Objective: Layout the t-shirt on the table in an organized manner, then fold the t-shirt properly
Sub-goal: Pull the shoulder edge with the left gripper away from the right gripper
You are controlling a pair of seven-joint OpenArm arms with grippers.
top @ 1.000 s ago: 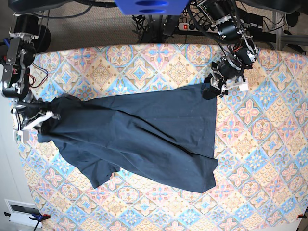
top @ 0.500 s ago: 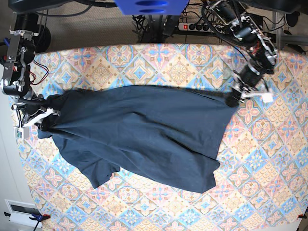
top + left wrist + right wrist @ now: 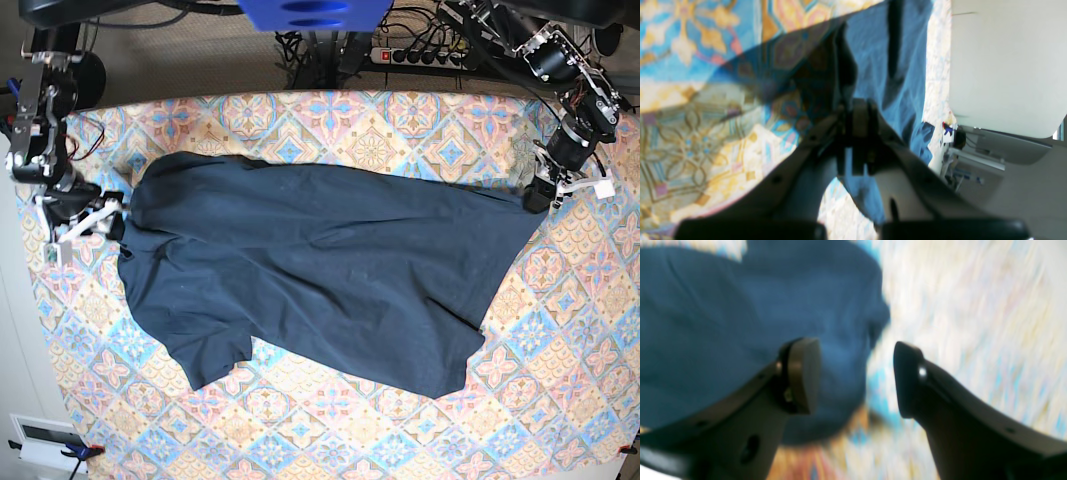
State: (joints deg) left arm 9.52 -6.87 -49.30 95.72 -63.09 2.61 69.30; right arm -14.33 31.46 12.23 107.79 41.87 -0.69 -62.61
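The dark navy t-shirt [image 3: 320, 270] lies stretched across the patterned table [image 3: 560, 330], wrinkled, with one sleeve pointing toward the front left. At the right, my left gripper [image 3: 543, 197] is shut on the shirt's corner. The left wrist view shows its fingers [image 3: 857, 133] pinched together on dark fabric, with the shirt [image 3: 900, 83] running away beyond them. At the shirt's left end stands my right gripper [image 3: 105, 218]. In the right wrist view it [image 3: 853, 376] is open, over the edge of the shirt [image 3: 723, 323], gripping nothing.
A power strip [image 3: 410, 55] and cables lie behind the table's back edge. A blue part [image 3: 315, 15] hangs at top centre. A white box [image 3: 45, 440] sits on the floor at the front left. Bare tablecloth shows along the front and right.
My left gripper closed on the shirt's corner and pulled it to the right, stretching the shirt out. My right gripper opened and let go of the shirt's left end.
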